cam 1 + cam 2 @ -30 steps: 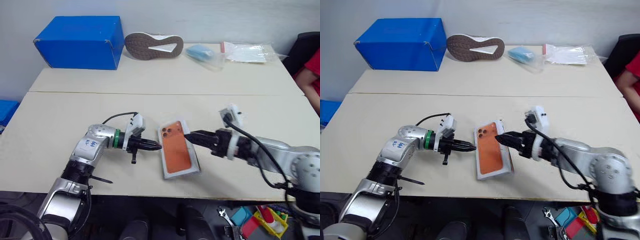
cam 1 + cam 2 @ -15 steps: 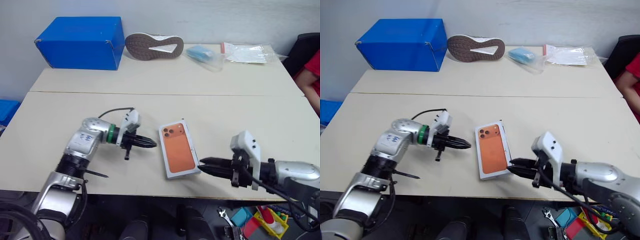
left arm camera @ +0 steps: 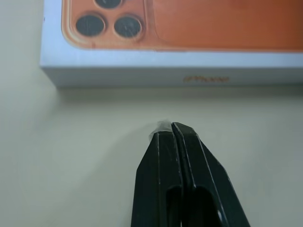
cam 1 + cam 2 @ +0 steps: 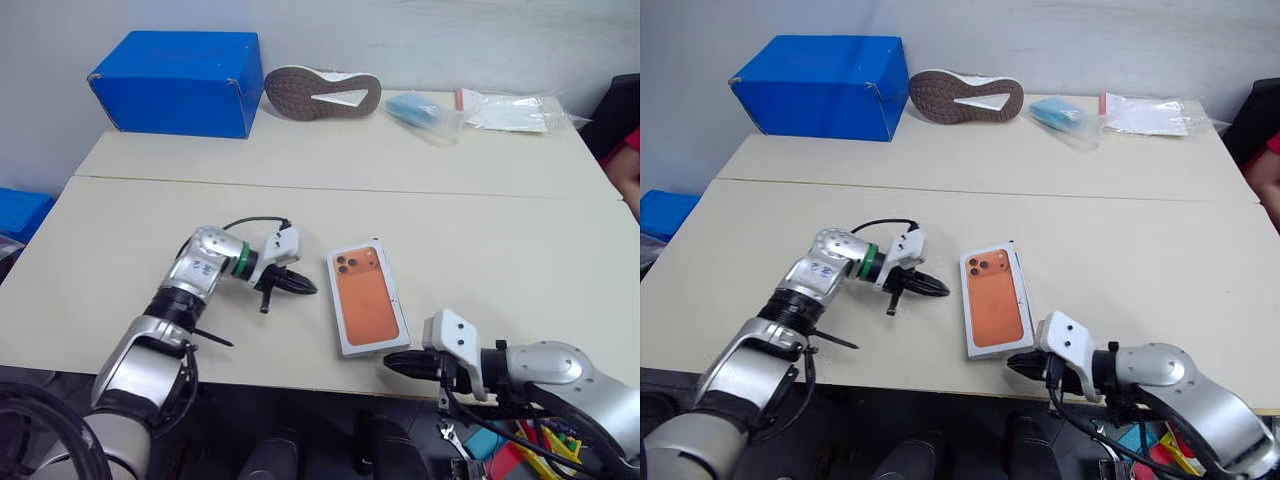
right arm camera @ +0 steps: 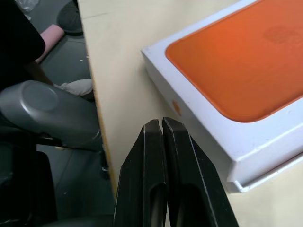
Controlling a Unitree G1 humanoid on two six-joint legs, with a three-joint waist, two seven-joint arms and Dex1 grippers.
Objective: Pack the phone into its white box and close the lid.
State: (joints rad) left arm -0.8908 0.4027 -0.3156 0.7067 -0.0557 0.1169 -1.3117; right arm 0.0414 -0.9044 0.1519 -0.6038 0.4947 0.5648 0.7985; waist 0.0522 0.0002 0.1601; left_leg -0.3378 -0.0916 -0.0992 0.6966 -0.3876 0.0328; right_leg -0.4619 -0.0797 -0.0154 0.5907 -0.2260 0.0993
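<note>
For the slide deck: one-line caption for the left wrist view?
Shut left tool poised apart from the closed white box's lid on the table.

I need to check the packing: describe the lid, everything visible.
The lid is a white rectangular cardboard cover printed with an orange phone picture, dark lenses clustered at its far left corner, faint lettering on one side wall. It sits flat on the white box, whose edge peeks out beneath one corner, near the table's front edge. The left gripper and right gripper, both shut, sit clear of it.
</note>
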